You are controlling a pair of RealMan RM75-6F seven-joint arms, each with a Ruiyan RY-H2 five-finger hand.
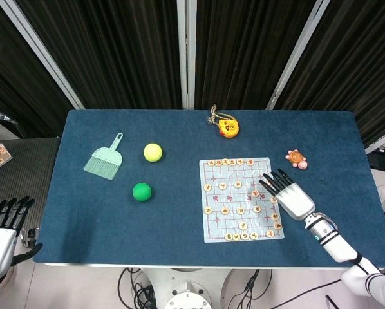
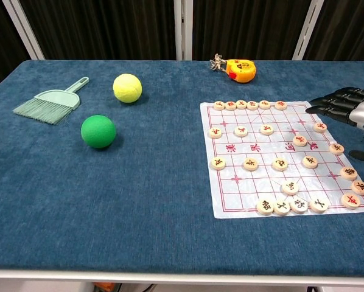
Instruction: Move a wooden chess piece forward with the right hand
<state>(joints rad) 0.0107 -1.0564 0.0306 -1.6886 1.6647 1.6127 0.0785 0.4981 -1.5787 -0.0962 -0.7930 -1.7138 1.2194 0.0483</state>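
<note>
A paper chess board [image 1: 215, 225] [image 2: 237, 194] lies on the right half of the blue table, with several round wooden pieces on it. My right hand [image 1: 288, 195] [image 2: 352, 109] hovers over the board's right edge. Its fingers are stretched out flat and point to the far left, and it holds nothing. Below those fingers, in the chest view, one wooden piece [image 2: 336, 148] lies free near the edge, and another piece [image 2: 319, 127] sits just beyond it. My left hand [image 1: 0, 232] hangs off the table's near left corner with its fingers spread and empty.
A green ball [image 1: 141, 192] [image 2: 98, 131], a yellow ball [image 1: 152, 152] [image 2: 127, 87] and a mint hand brush [image 1: 104, 159] [image 2: 50, 101] lie on the left half. An orange toy [image 1: 228, 127] [image 2: 240, 69] sits behind the board. A small turtle toy [image 1: 297, 158] lies to its far right.
</note>
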